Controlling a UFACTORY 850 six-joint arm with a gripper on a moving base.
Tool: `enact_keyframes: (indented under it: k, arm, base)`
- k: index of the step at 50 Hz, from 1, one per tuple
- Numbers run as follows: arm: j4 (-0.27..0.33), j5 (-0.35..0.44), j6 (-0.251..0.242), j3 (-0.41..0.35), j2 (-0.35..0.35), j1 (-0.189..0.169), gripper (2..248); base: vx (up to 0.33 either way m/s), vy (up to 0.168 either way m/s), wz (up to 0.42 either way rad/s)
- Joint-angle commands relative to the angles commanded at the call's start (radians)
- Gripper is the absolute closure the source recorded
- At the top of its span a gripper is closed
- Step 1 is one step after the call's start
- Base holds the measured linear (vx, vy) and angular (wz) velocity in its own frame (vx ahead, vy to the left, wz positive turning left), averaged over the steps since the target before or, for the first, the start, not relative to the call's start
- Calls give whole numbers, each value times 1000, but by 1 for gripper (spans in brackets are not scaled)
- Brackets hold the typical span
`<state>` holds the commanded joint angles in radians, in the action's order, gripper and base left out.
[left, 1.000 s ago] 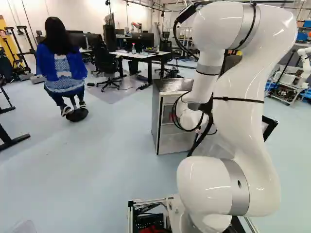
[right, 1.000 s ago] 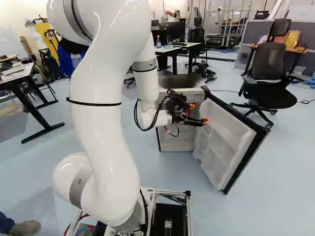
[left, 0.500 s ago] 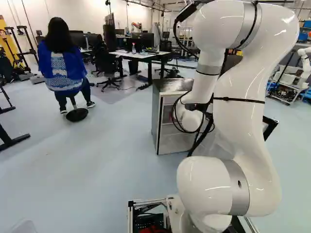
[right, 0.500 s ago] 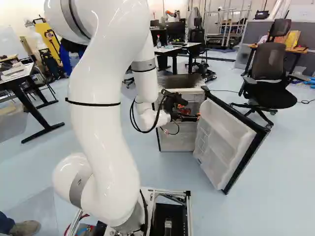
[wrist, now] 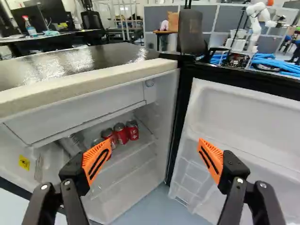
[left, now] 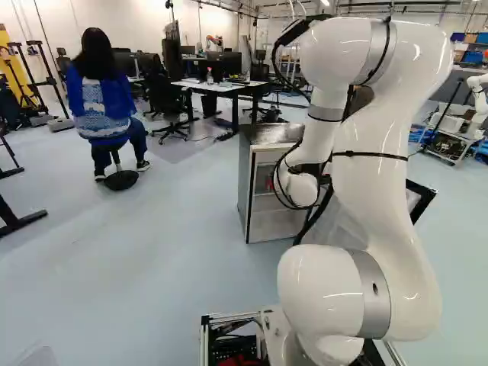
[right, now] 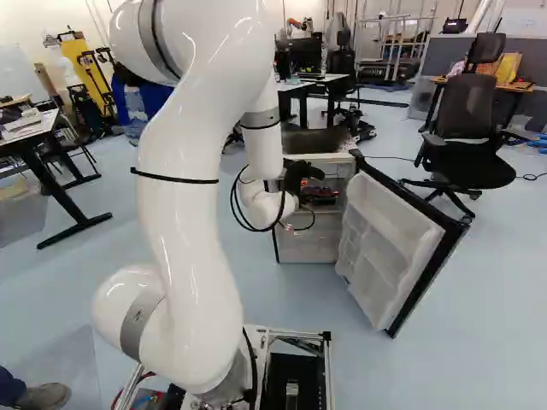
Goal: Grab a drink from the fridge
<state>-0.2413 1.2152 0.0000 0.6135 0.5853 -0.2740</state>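
In the right base view my gripper (right: 301, 175), partly hidden by the arm's wrist, is in front of the open fridge (right: 309, 248). In the wrist view the gripper (wrist: 153, 152) stands wide open, nothing between its orange pads. Ahead of it is the fridge compartment, where red cans (wrist: 121, 134) stand in a row on the upper shelf, below a white flap (wrist: 89, 110). One can is partly covered by an orange pad (wrist: 97, 159). The door (right: 389, 243) is swung out; its white inner side (wrist: 243, 136) lies beyond the other finger.
The fridge's top (wrist: 70, 63) and pale front edge are close ahead. A black office chair (right: 468, 137) stands beyond the door. Desks (left: 221, 88) are behind the fridge, and another robot (wrist: 257, 23) is farther back. A person (left: 103, 107) sits at the left of the left base view.
The gripper has swung away from the door's side and turned towards the fridge's inside, staying open. The upper arm has shifted somewhat leftward in the left base view. Base, fridge and door have not moved.
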Motion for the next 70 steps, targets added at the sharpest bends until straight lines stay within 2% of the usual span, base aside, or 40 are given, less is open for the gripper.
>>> enact_keyframes:
  k: [22, 36, 70]
  arm:
    - [232, -23, 0, 128, 133, -34, 3]
    - [373, -48, 0, 152, 178, -35, 3]
    - [378, -48, 0, 206, 285, -36, 3]
  base:
    - [0, 0, 0]
    - [0, 0, 0]
    - [0, 0, 0]
